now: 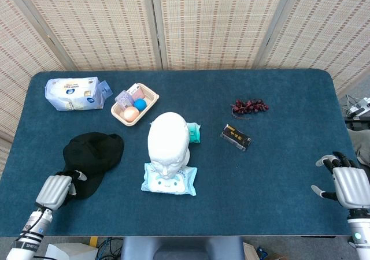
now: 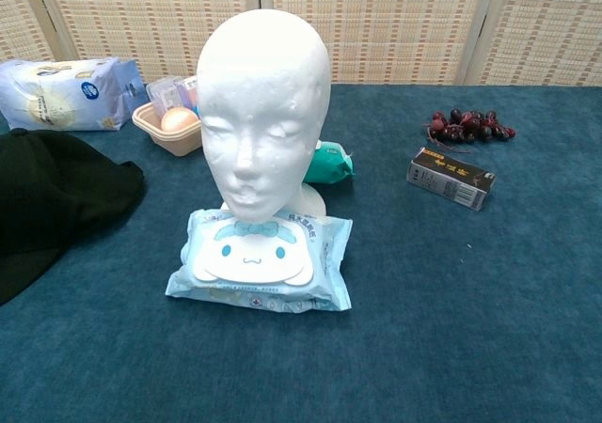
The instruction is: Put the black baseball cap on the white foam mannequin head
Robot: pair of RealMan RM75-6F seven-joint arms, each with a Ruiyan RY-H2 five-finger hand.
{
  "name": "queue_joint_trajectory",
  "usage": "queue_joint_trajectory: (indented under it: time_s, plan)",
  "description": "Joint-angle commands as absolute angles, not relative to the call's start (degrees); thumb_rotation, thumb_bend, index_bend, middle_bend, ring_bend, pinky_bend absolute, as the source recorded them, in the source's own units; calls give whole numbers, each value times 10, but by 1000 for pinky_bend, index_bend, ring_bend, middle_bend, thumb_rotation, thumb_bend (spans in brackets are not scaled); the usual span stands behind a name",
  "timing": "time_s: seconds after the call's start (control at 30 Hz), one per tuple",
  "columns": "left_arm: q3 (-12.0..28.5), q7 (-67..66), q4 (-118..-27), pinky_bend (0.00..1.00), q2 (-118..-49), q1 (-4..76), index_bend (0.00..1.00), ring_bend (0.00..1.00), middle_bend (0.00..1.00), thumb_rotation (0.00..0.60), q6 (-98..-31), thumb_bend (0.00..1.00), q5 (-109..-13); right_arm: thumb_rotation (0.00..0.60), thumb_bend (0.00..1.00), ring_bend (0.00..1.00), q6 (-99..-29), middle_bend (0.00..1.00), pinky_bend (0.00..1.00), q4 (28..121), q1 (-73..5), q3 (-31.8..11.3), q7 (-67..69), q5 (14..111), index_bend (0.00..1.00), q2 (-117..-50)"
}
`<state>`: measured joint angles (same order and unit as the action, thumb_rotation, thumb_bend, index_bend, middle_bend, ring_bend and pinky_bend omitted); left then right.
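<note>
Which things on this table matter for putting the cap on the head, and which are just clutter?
Job: black cap, held by left hand; foam mannequin head.
Clutter: wipes pack, tissue pack, tray, grapes, small box.

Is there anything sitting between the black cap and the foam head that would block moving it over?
Nothing visible does. The black baseball cap lies left of the white foam mannequin head, with only bare blue table between them. The wipes pack sits in front of the head's base, off that path.

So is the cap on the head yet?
No. The cap lies on the table, left hand gripping its brim; the head is bare.
</note>
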<state>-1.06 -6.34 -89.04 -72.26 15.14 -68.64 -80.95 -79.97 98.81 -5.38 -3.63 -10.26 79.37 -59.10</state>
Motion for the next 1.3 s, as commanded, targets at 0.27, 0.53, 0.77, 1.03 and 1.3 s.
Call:
queue_joint_trajectory:
  time_s: [0.27, 0.53, 0.77, 1.03, 1.3]
  plan:
    - [-33, -106, -863, 332, -730, 105, 411, 305, 370, 600, -803, 397, -893, 600, 47, 172, -799, 322, 282, 988, -54, -36, -105, 794, 394, -592]
    - [-52, -112, -788, 373, -754, 85, 421, 327, 381, 600, -819, 67, -914, 600, 47, 172, -799, 322, 282, 988, -54, -35, -109, 794, 394, -593]
    - [-45, -111, -733, 373, -782, 83, 389, 306, 360, 600, -828, 22, -923, 600, 48, 172, -798, 322, 282, 987, -55, -35, -111, 792, 394, -594]
    - [-48, -93, -673, 373, -804, 89, 388, 297, 359, 600, -822, 22, -936, 600, 47, 172, -799, 322, 282, 987, -54, -35, -109, 793, 394, -594]
    - [-43, -85, -627, 373, -827, 93, 392, 296, 360, 600, -811, 21, -932, 600, 47, 172, -798, 322, 282, 987, -55, -35, -111, 793, 394, -594]
